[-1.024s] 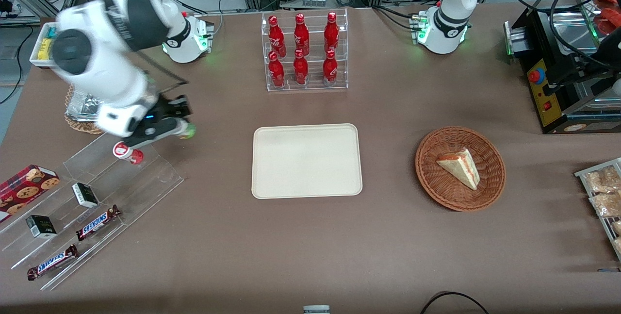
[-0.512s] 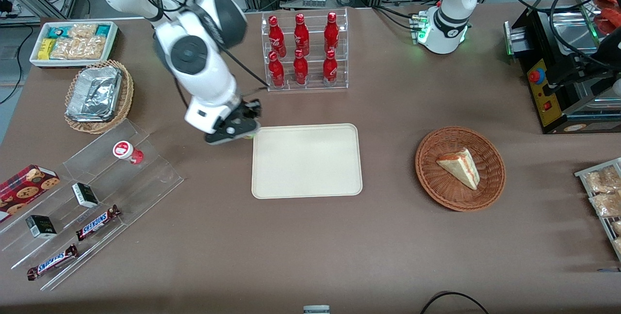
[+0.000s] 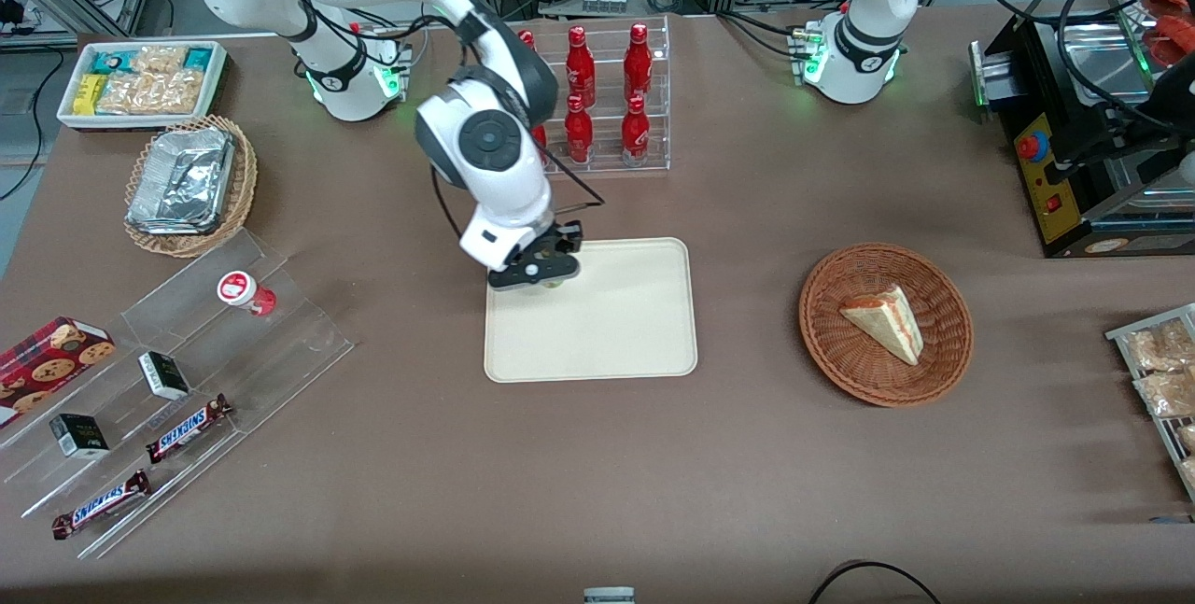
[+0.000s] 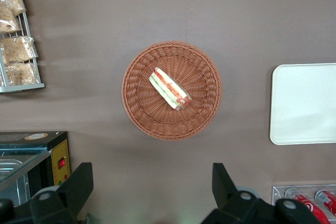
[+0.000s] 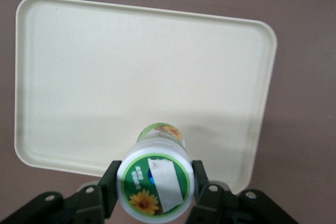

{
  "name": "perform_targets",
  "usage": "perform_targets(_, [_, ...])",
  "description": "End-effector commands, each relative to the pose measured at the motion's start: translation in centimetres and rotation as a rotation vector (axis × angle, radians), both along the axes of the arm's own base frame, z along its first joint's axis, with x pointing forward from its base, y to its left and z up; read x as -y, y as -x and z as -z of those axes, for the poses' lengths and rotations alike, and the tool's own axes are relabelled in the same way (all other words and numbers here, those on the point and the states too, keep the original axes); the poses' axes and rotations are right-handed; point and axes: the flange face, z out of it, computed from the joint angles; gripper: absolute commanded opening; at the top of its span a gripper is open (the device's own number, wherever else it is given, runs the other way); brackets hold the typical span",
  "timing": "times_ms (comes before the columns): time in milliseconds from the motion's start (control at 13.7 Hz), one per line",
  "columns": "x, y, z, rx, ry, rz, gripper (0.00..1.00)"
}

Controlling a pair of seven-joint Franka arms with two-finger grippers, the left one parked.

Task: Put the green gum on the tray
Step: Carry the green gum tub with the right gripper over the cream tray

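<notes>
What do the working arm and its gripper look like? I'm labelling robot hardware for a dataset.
The working right arm has glossy white rounded shells, dark grey joint bands and a round grey joint cap. A thin black cable loops alongside it, and its white base glows green. The black two-finger gripper hangs over the cream-beige tray, with black fingers.

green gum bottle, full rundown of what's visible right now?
The green gum is a small cylindrical bottle with a round white lid carrying a green ring, a yellow flower and a white label strip; its green printed body shows below the lid. It looks like plastic, lid on. The pincer is shut on it, one finger at each side of the lid. It hangs above the cream tray, near a corner. In the front view the arm mostly hides it.
</notes>
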Motion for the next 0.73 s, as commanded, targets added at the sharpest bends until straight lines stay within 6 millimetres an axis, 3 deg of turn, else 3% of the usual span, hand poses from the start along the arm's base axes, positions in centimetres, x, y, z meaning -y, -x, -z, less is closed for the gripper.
perform_targets(0, [-2.1, -0.3, 2.3, 0.02, -0.028, 0.032, 0.0])
perform_targets(146, [-2.7, -0.4, 4.0, 0.039, -0.04, 0.062, 0.0])
perform_targets(293, [-4.4, 1.3, 5.4, 0.032, -0.033, 0.039, 0.0])
perform_targets(659, [-5.1, 1.9, 8.1, 0.035, -0.019, 0.041, 0.0])
